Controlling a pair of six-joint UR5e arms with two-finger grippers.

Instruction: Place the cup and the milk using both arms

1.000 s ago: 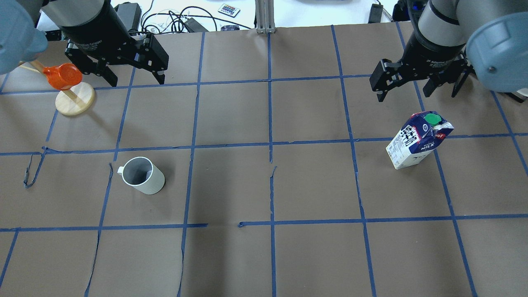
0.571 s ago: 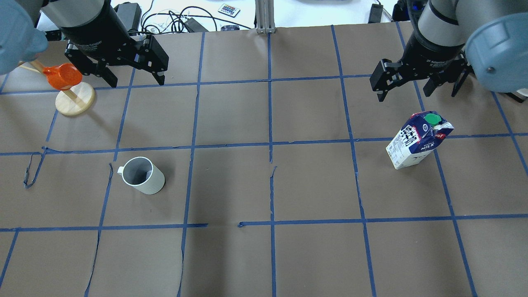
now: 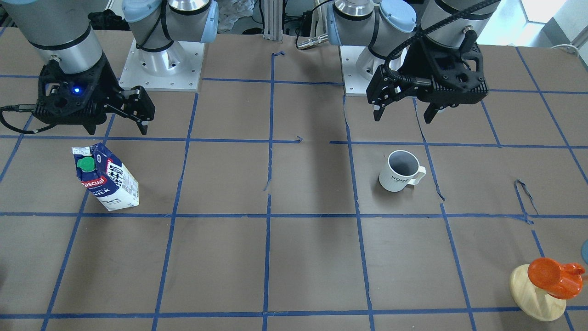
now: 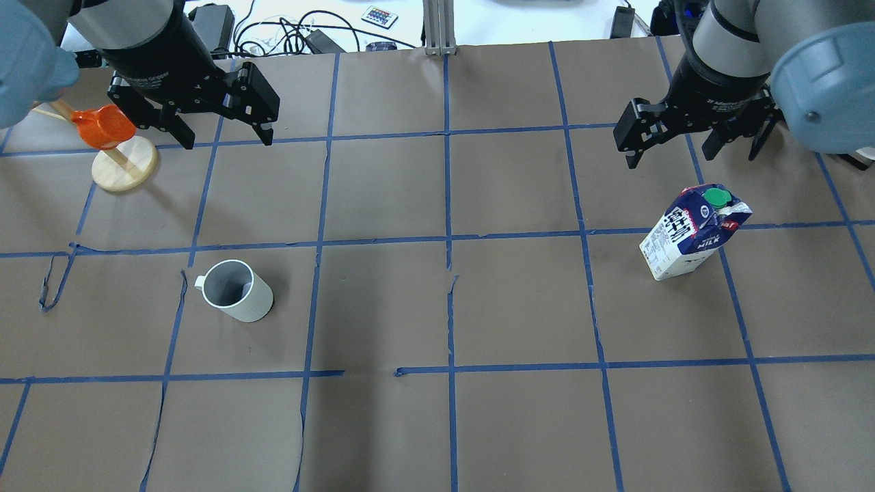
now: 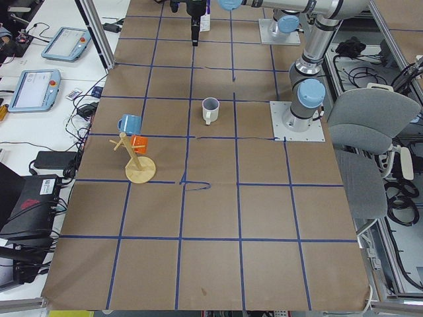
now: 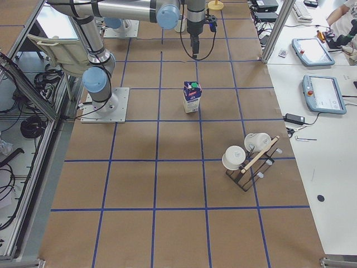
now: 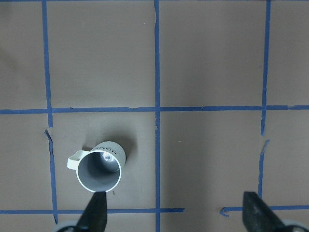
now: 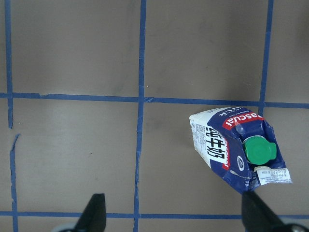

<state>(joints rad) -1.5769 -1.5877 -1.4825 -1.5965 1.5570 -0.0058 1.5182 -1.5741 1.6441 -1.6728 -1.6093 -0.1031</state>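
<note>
Cup (image 4: 238, 290) upright on bench (image 4: 444, 424), robot's left side, mouth up. Milk (image 4: 694, 232) upright on the right side, well apart from the cup. Left pincer (image 4: 225, 137) raised, fingers spread wide, empty, clear of cup. Right pincer (image 4: 690, 154) raised, also spread, empty, clear of milk.

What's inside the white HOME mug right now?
The mug looks empty: the left wrist view looks down on its bare grey floor, with only a light glint there. Part of the inside is hidden by the near wall.
</note>
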